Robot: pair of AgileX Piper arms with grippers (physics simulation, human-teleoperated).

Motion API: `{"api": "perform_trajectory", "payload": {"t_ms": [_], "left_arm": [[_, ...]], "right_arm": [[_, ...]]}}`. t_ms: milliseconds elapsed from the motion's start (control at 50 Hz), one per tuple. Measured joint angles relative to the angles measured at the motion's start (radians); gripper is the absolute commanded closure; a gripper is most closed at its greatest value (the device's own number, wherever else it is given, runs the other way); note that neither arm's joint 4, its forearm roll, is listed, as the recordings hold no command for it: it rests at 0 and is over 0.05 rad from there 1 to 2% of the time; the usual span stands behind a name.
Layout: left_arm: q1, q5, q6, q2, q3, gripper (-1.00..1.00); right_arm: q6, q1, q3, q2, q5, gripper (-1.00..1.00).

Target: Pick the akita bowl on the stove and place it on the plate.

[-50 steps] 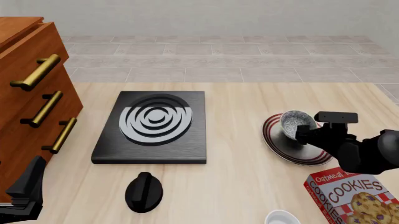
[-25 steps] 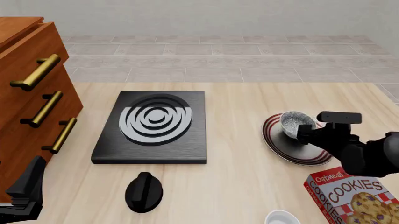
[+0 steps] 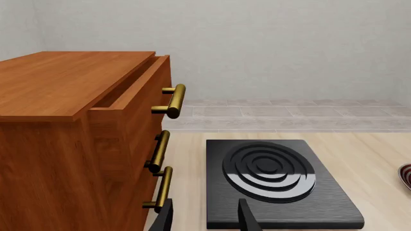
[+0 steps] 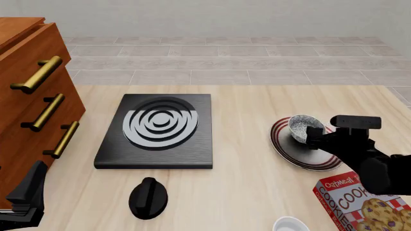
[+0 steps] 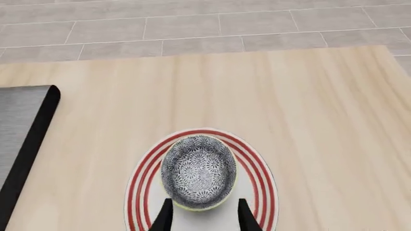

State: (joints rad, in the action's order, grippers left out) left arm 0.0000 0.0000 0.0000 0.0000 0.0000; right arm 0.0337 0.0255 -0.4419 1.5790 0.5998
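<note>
- I see the bowl (image 4: 303,128) on the plate (image 4: 289,153), right of frame, on the pale wood table (image 4: 244,183).
- My right gripper (image 5: 201,216) is spread open; the left gripper (image 3: 204,216) too.
- Grey tile floor (image 4: 224,57) beyond.

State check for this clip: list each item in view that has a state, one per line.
akita bowl: upright, resting on the plate, off the stove.
plate: flat on the table, holding the bowl.
stove: burner bare.
right gripper: jaws open, fingertips either side of the bowl's near rim.
left gripper: jaws open, empty, near the cabinet.
cabinet: top drawer slightly open.
cookie box: lying flat.
</note>
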Motion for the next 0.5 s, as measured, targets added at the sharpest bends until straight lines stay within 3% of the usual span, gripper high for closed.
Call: {"api": "perform_trajectory", "payload": {"t_ms": [500], "left_arm": [[0.000, 0.000, 0.000, 0.000, 0.000, -1.00]], "right_arm": [[0.005, -0.092, 0.158, -0.312, -0.063, -1.00]]}}
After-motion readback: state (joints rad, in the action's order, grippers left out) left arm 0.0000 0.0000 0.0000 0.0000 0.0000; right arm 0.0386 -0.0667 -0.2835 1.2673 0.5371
